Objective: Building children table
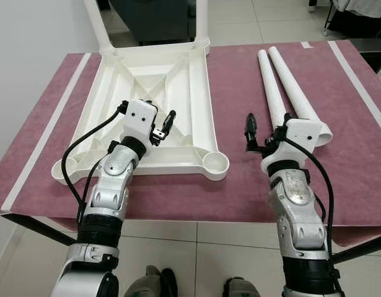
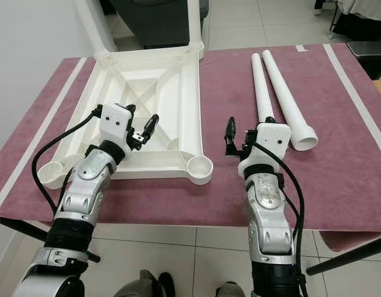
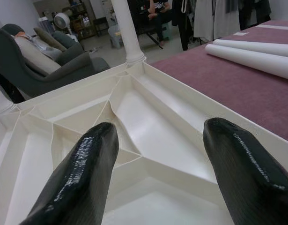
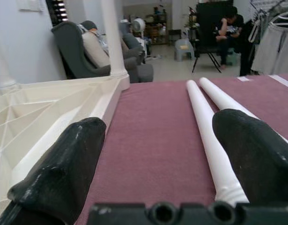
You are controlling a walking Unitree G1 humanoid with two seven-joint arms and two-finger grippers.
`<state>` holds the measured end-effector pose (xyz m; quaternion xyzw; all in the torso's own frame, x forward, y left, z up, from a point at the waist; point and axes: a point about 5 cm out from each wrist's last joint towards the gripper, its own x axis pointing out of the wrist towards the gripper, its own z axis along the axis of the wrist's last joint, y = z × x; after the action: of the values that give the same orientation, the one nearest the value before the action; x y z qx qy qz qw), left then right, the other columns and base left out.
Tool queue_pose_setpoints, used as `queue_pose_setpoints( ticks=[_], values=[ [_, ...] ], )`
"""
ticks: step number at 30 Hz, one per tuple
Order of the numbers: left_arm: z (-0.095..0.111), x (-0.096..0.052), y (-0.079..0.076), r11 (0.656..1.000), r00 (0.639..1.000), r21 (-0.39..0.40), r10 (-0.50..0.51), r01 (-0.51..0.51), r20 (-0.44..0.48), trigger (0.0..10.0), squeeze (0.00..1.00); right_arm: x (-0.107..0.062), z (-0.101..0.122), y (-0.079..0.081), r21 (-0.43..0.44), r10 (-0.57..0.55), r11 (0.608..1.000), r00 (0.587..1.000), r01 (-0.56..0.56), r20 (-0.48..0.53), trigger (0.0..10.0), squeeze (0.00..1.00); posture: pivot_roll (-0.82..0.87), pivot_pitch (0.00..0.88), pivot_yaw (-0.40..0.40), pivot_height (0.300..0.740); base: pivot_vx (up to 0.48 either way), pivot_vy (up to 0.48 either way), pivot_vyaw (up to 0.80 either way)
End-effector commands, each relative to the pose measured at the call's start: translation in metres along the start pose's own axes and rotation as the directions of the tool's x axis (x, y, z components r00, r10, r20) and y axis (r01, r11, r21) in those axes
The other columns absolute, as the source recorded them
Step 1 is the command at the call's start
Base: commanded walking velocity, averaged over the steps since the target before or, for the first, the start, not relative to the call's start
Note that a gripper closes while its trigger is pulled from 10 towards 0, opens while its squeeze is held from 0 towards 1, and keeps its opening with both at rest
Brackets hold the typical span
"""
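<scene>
A white plastic tabletop lies upside down on the maroon-covered table. Two white legs stand upright in its far corners. The near right socket holds nothing. Two loose white legs lie side by side on the cloth to the right. My left gripper hovers open over the near part of the tabletop's ribbed underside. Open as well, my right gripper hangs above the cloth between the tabletop and the loose legs.
White tape stripes run along the cloth's left and right sides. The table's front edge is just below my forearms. A grey armchair and a seated person are beyond the far end.
</scene>
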<state>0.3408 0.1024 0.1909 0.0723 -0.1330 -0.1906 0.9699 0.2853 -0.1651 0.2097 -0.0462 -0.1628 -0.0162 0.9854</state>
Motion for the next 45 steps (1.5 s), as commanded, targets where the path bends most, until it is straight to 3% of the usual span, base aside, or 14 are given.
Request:
queue_pose_setpoints(
  ticks=[1,3,7,15,24,31,37,38,39,43,45],
  values=[
    [-0.005,-0.002,0.016,0.953,0.954,-0.036,0.299,-0.3,-0.036,10.0,0.0,-0.001,-0.001,0.007,0.006,0.05,0.999,0.999,-0.05,0.0,10.0,0.0,-0.13,0.062,0.132,0.74,0.0,0.0,0.0],
    [-0.006,-0.002,0.013,0.958,0.964,-0.108,0.263,-0.267,-0.051,10.0,0.0,-0.001,-0.002,0.007,0.004,0.078,0.997,0.997,-0.078,0.0,10.0,0.0,-0.12,0.048,0.112,0.74,0.0,0.0,0.0],
    [-0.002,-0.004,0.017,0.958,0.965,-0.11,0.263,-0.263,-0.017,10.0,0.0,-0.001,-0.002,0.008,0.001,0.099,0.995,0.995,-0.099,-0.003,10.0,0.0,-0.12,0.034,0.085,0.74,0.0,0.0,0.0],
    [-0.004,-0.021,0.041,0.941,0.942,0.046,0.334,-0.334,0.012,10.0,0.0,0.006,-0.007,0.003,0.003,0.144,0.99,0.989,-0.144,-0.024,10.0,0.0,-0.08,0.014,0.046,0.74,0.0,0.0,0.0],
    [-0.008,-0.02,0.036,0.944,0.945,0.061,0.327,-0.325,-0.013,10.0,0.0,0.008,-0.011,0.008,0.021,0.151,0.988,0.988,-0.15,-0.028,10.0,0.0,-0.08,0.016,0.06,0.74,0.0,0.0,0.0],
    [-0.016,-0.021,0.028,0.959,0.958,0.048,0.281,-0.278,-0.056,10.0,0.0,0.0,-0.016,0.006,0.01,0.156,0.988,0.987,-0.156,-0.046,10.0,0.0,-0.09,0.027,0.091,0.74,0.0,0.0,0.0],
    [-0.019,-0.048,0.037,0.966,0.972,0.135,0.228,-0.219,-0.051,10.0,0.0,-0.01,-0.024,-0.018,-0.071,0.118,0.99,0.989,-0.125,-0.088,10.0,0.0,-0.08,0.031,0.085,0.74,0.0,0.0,0.0],
    [-0.019,-0.048,0.037,0.966,0.972,0.135,0.228,-0.219,-0.051,10.0,0.0,-0.01,-0.024,-0.018,-0.071,0.118,0.99,0.989,-0.125,-0.088,10.0,0.0,-0.08,0.031,0.085,0.74,0.0,0.0,0.0],
    [-0.021,-0.053,0.044,0.958,0.966,0.152,0.252,-0.242,-0.052,10.0,0.0,-0.012,-0.028,-0.031,-0.092,0.08,0.992,0.991,-0.09,-0.106,10.0,0.0,-0.06,0.035,0.075,0.74,0.0,0.0,0.0],
    [-0.022,-0.055,0.049,0.952,0.961,0.162,0.27,-0.259,-0.052,10.0,0.0,-0.014,-0.031,-0.04,-0.104,0.054,0.992,0.992,-0.067,-0.117,10.0,0.0,-0.06,0.036,0.074,0.74,0.0,0.0,0.0],
    [-0.024,-0.06,0.05,0.945,0.955,0.176,0.291,-0.277,-0.057,10.0,0.0,-0.024,-0.035,-0.052,-0.113,0.016,0.993,0.99,-0.031,-0.137,10.0,0.0,-0.05,0.046,0.076,0.74,0.0,0.0,0.0]
  ],
)
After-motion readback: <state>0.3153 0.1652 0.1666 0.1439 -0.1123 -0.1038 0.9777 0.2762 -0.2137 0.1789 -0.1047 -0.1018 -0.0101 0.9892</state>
